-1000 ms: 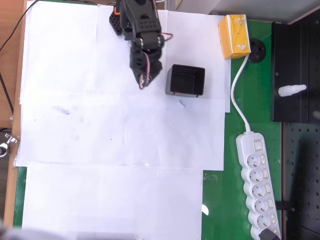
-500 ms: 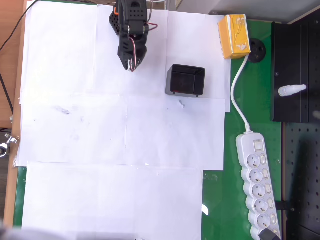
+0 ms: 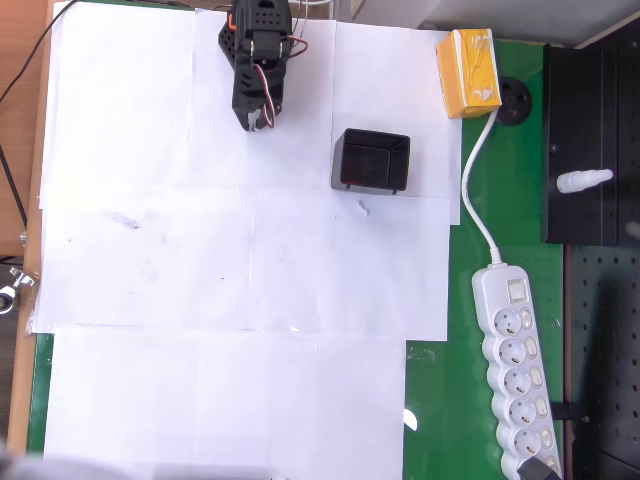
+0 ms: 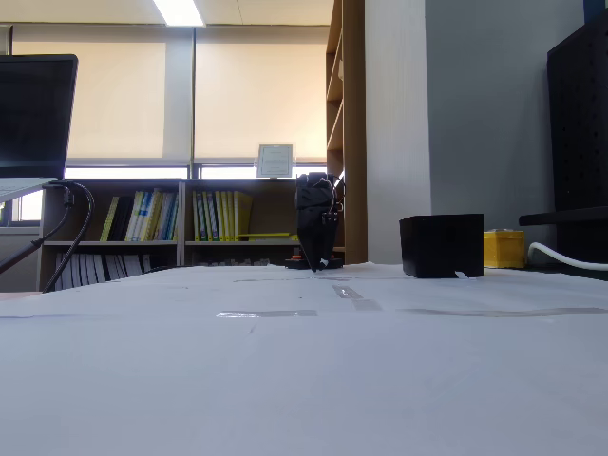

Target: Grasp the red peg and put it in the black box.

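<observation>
End effector (image 3: 256, 122) has been pulled back far-left from the black box (image 3: 371, 161); jaw state can't be told, peg probably dropped off already.

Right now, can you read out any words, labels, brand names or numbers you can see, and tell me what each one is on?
None can be read.
The yellow carton has light markings on top, too blurred to read.
The framed sheet on the bookshelf in the fixed view is too small to read.
The book spines below it are too small to read.
The power strip and the black box show no lettering.
</observation>
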### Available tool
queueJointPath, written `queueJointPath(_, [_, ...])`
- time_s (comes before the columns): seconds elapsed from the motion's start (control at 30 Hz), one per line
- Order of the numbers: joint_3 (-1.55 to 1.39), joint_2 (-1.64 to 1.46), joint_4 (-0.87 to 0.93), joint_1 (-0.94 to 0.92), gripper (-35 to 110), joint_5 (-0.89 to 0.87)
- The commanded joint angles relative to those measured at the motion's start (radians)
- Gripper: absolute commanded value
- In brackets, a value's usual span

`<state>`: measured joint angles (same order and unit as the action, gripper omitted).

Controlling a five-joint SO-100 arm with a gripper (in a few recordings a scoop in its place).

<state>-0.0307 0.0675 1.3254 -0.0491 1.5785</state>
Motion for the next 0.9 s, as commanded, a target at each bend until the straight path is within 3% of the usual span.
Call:
queueJointPath(0.0, [0.069,0.083,0.067,-0.008,0,-0.014])
queueJointPath(0.87, [0.091,0.158,0.103,0.037,0,-0.054])
